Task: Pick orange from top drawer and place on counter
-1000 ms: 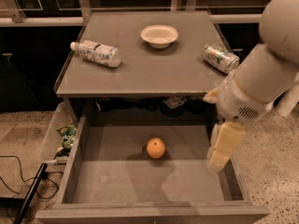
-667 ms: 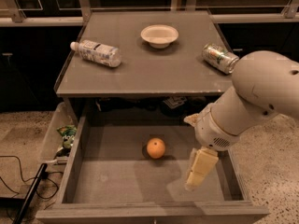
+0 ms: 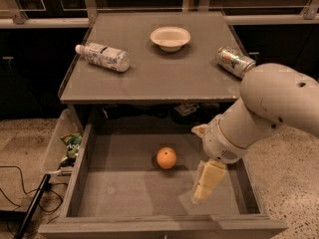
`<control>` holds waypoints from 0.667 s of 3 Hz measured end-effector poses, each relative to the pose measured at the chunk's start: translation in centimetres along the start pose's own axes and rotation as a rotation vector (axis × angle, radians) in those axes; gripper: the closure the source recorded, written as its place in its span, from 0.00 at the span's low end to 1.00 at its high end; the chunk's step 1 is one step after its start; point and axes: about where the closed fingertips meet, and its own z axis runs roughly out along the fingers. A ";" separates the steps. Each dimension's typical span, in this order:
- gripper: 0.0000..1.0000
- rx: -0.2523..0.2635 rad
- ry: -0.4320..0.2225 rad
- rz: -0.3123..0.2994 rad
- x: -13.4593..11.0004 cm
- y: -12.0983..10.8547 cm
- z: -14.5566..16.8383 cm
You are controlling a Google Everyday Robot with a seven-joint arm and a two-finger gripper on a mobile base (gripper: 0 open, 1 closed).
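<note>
The orange (image 3: 166, 158) lies on the flat grey bottom of the open top drawer (image 3: 124, 193), near its middle. My gripper (image 3: 200, 194) hangs down inside the drawer, to the right of the orange and a little nearer the front, apart from it. The white arm (image 3: 269, 108) reaches in from the right and hides part of the drawer's right side. The grey counter (image 3: 159, 73) sits above the drawer.
On the counter lie a plastic bottle (image 3: 102, 56) at the left, a white bowl (image 3: 170, 37) at the back and a can (image 3: 234, 61) at the right edge. A pale bin with a green packet (image 3: 71, 146) stands left of the drawer. Cables (image 3: 20, 203) lie on the floor.
The arm has swung left and lower into the drawer, bringing my gripper closer to the orange. The orange has not moved.
</note>
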 end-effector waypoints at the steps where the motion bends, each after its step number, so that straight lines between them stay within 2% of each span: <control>1: 0.00 0.018 -0.048 -0.016 0.1 -2.0 3.8; 2: 0.00 0.058 -0.108 -0.034 -0.1 -4.3 6.5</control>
